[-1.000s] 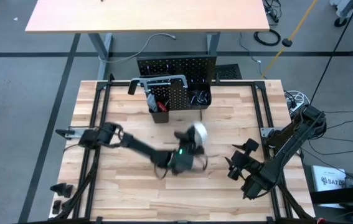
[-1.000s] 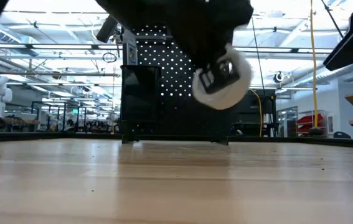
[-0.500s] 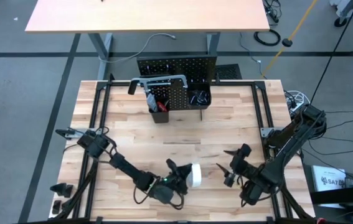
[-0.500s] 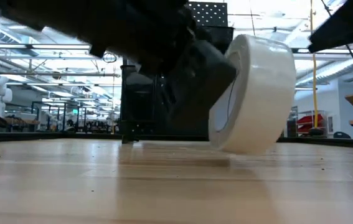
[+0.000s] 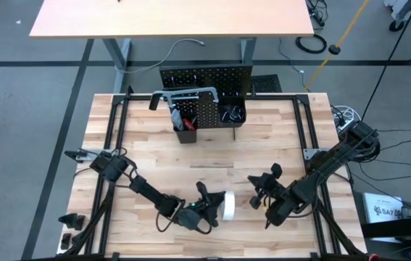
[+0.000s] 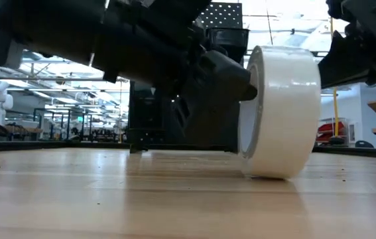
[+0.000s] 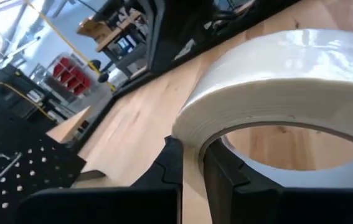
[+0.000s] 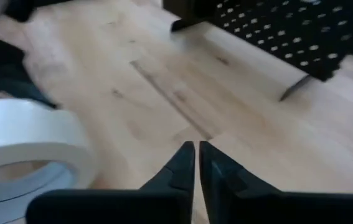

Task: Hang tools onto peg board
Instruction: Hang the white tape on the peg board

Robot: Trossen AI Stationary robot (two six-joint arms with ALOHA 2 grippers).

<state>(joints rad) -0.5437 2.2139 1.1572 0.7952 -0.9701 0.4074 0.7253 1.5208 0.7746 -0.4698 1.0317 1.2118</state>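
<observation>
A: Gripping the white tape roll by its wall, the left gripper was pictured low over the near part of the table, its fingers pinched on the band, one inside the ring and one outside. The roll was seen on edge, its rim at or just above the wood in the low view. What risk could be read from that?

A: A thin hold was judged the weak point. The roll was held only at one spot of its wall, so a swing toward the peg board could have twisted it in the pinch, or let it slide out and roll away across the boards.

A: And the right gripper?

A: It was shown just beside the roll, its jaws pressed together on nothing, with bare wood ahead of them in its own wrist view. If a handover was meant, fingers held shut would have knocked the roll rather than taken it. A collision between the two arms was also thought possible, so near were they placed.

A: Was the board itself a hazard?

A: It was seen well apart at the far edge, with a hacksaw already hung and bins already loaded. A free hook would have had to be met squarely through the ring; a miss could have dropped the roll behind the bins.
</observation>
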